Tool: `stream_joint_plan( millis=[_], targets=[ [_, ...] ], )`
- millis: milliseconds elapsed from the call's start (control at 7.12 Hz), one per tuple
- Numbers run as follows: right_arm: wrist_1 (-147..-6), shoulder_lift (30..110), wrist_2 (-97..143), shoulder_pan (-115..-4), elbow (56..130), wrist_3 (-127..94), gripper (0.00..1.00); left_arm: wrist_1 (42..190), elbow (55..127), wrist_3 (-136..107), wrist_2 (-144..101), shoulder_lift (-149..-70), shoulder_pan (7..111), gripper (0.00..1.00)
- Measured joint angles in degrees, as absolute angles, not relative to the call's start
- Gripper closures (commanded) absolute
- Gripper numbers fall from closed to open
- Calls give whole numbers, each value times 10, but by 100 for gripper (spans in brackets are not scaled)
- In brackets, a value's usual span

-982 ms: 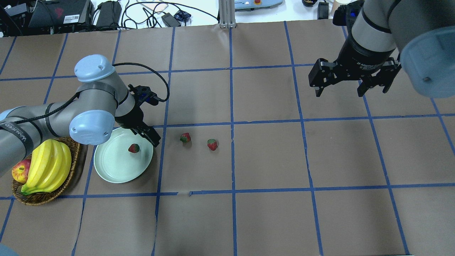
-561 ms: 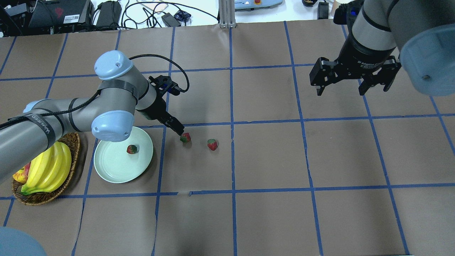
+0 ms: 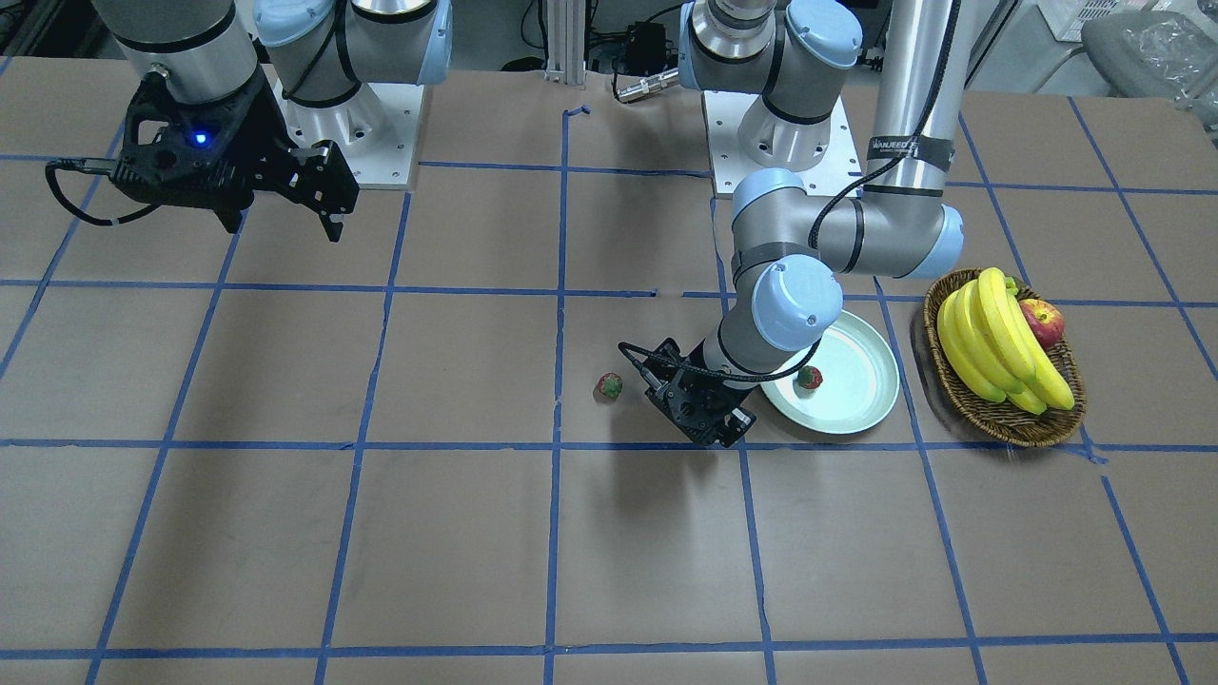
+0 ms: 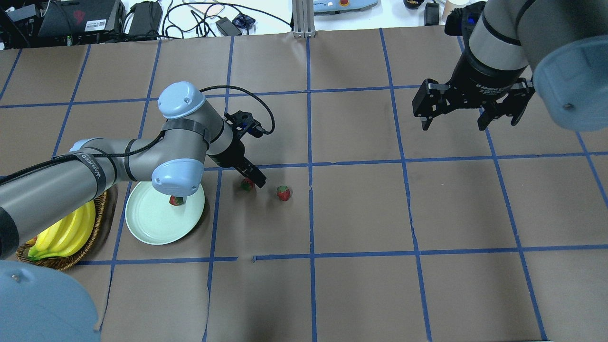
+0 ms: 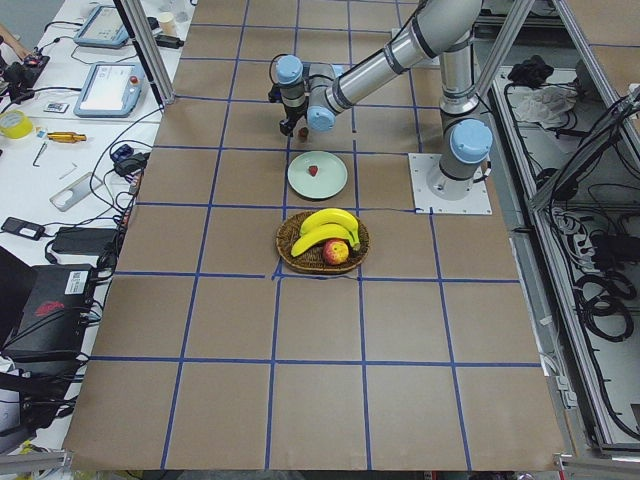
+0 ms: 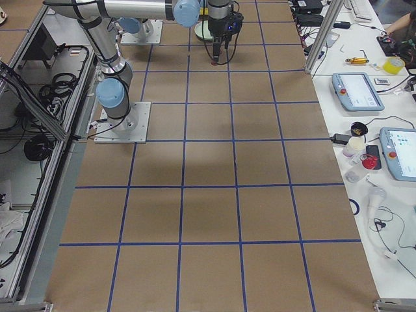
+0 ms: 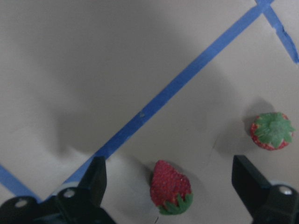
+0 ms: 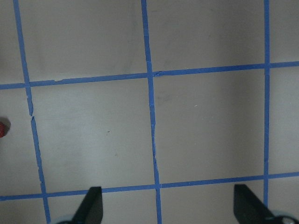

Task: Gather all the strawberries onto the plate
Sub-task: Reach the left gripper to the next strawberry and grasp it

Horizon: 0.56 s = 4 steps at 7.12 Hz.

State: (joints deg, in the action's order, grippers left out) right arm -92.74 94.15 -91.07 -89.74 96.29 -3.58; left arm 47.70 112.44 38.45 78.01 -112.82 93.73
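The pale mint plate (image 4: 152, 228) lies at the table's left and holds one strawberry (image 4: 175, 201), half hidden under my left arm's elbow. Two more strawberries lie on the brown paper to its right: the nearer one (image 4: 246, 184) and the farther one (image 4: 283, 193). My left gripper (image 4: 255, 178) is open and low over the nearer one. In the left wrist view that berry (image 7: 171, 187) lies between the two fingers (image 7: 93, 179), apart from both, and the farther one (image 7: 272, 130) is outside them. My right gripper (image 4: 468, 124) is open and empty, high over the far right.
An oval wicker basket (image 3: 1009, 423) with bananas (image 3: 994, 338) and an apple (image 3: 1042, 322) stands beside the plate (image 3: 861, 404), on the side away from the berries. Blue tape lines grid the paper. Cables and devices lie beyond the far edge.
My left arm has swung right, from over the plate's rim to the nearer loose strawberry, and its open fingers now straddle that berry. The right arm has barely moved.
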Motion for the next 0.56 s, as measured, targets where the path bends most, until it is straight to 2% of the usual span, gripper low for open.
stream_joint_plan(
  millis=[281, 421, 561],
  targets=[
    [-927, 943, -911, -897, 963, -35, 0, 476, 1129, 394, 801, -1135, 942, 88],
    [-926, 943, -911, -897, 963, -35, 0, 476, 1130, 395, 805, -1136, 944, 93],
    [-926, 944, -912, -897, 964, -32, 0, 476, 1130, 397, 812, -1134, 946, 94]
  ],
)
